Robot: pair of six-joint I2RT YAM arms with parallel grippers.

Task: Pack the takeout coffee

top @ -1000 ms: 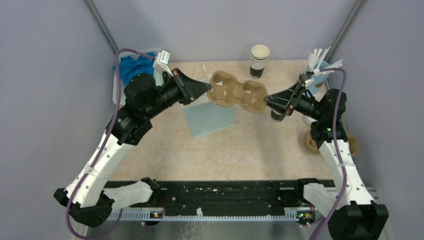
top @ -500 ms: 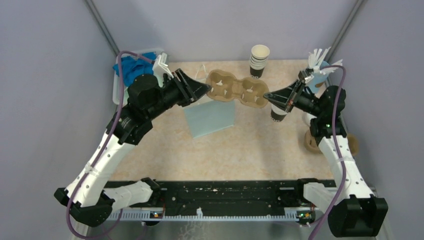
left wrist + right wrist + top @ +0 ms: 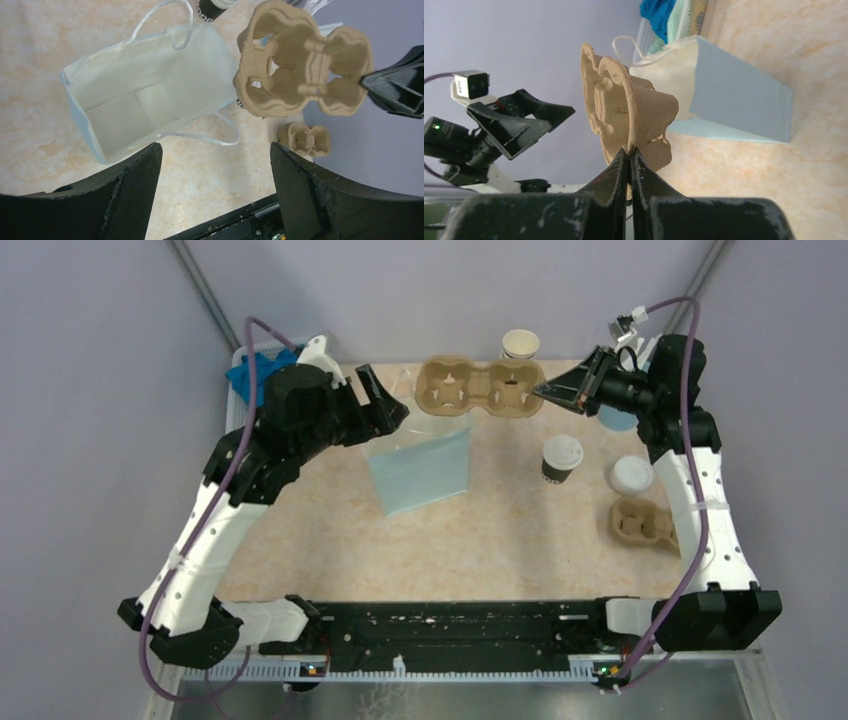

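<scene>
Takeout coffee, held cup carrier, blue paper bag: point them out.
takeout coffee (image 3: 562, 452): top view, white lid.
held cup carrier (image 3: 305, 55): left wrist view, centre ridge.
blue paper bag (image 3: 425, 475): top view, side panel.

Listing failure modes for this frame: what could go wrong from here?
1. The carrier hangs from a rim pinch by the right fingers alone; left fingers are open and clear, so it may swing or slip.
2. The bag has loose handles at its mouth; the carrier could snag.
</scene>
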